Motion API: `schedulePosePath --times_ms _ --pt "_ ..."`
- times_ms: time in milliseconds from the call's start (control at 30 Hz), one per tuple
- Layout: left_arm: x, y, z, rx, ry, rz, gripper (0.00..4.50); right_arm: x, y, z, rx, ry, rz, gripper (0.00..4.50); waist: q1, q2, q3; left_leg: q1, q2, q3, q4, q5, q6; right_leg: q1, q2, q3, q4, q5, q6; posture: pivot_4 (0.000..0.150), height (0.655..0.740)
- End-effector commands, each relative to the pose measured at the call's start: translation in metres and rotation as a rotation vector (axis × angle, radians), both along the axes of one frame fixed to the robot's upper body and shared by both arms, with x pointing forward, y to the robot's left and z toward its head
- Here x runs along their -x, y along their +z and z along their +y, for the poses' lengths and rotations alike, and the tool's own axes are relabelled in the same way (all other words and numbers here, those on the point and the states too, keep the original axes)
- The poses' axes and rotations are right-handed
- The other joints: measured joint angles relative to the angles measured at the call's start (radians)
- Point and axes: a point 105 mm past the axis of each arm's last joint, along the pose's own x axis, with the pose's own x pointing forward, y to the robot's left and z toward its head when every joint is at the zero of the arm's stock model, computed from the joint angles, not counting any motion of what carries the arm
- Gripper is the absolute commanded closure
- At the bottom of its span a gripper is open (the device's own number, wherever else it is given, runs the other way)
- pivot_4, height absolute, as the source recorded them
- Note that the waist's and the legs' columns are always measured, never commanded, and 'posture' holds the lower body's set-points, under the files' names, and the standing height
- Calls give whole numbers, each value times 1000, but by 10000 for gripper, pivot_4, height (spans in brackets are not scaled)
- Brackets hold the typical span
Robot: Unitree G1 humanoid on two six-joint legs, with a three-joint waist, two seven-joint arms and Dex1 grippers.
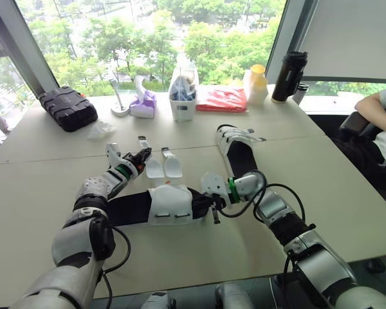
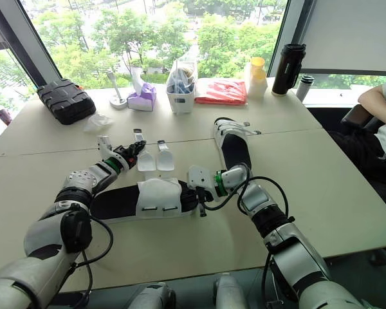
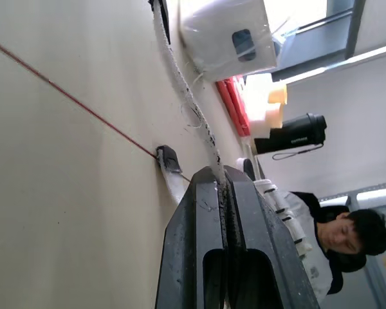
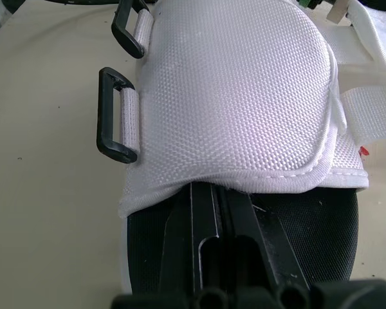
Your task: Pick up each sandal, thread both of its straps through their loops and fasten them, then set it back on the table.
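Both closed: left pincer (image 1: 139, 156) pinching a strap (image 3: 180, 90), right pincer (image 1: 204, 203) pressing on the sandal (image 1: 170, 205) on the tabletop (image 1: 180, 264).

Left pincer (image 3: 223, 174) clamps white strap (image 3: 180, 84).

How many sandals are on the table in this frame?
2. The near sandal lies between the left gripper, pinching one strap, and the right gripper, pressing on its end. The far sandal lies beyond the right gripper.
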Motion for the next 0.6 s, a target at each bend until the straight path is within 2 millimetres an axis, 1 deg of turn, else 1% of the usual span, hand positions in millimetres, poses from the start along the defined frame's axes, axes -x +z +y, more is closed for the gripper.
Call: schedulePosePath --times_ms 33,100,167,200,233,267,300,400,467,533,600 --pt "21 53 -16 -107 -152 -309 44709 3 -26 -14 113 -28 58 45000 0 0 0 0 0 0 0 0 0 0 0 0 0 0 0 1500 7400" --pt "43 66 -29 -167 -252 -421 44709 2 -26 -15 116 -28 56 45000 0 0 0 0 0 0 0 0 0 0 0 0 0 0 0 1500 7400" --pt "59 73 -37 -223 -306 -491 44709 2 -26 -15 118 -29 56 45000 2 0 0 0 1 0 0 0 -1 0 0 1 0 0 0 1500 7400" --pt "70 75 -43 -297 -346 -546 44709 1 -26 -16 118 -29 55 45000 2 0 0 0 1 0 0 0 0 0 0 1 0 0 0 1500 7400" --pt "85 76 -52 -415 -408 -637 44709 1 -26 -16 119 -29 56 45000 1 0 0 0 1 0 0 -1 1 0 0 1 0 0 0 1500 7400" --pt "102 73 -60 -510 -482 -710 44709 1 -26 -16 121 -28 55 45000 0 0 0 0 1 0 0 -1 2 0 0 1 0 0 0 1500 7400" --pt "112 71 -65 -566 -534 -752 44709 0 -26 -16 123 -29 55 45000 0 1 0 0 1 0 -1 -1 2 0 0 1 0 0 0 1500 7400" --pt "148 53 -74 -836 -703 -944 44709 0 -27 -17 128 -27 50 45000 3 1 0 1 1 1 -2 -2 3 0 0 1 -1 0 0 1500 7400" --pt "164 40 -74 -948 -805 -1012 44709 -1 -27 -18 131 -28 49 45000 6 2 0 1 1 2 -2 -2 3 0 0 2 -2 0 -1 1500 7400" --pt "183 24 -68 -1100 -940 -1141 44709 -2 -28 -18 136 -29 46 45000 4 2 0 1 1 2 -2 -2 4 1 0 1 -3 0 -1 1500 7400" --pt "192 18 -65 -1163 -990 -1225 44709 -3 -29 -19 143 -27 41 45000 7 4 -1 1 1 3 -3 -2 4 1 1 2 -3 -1 -1 1500 7400"
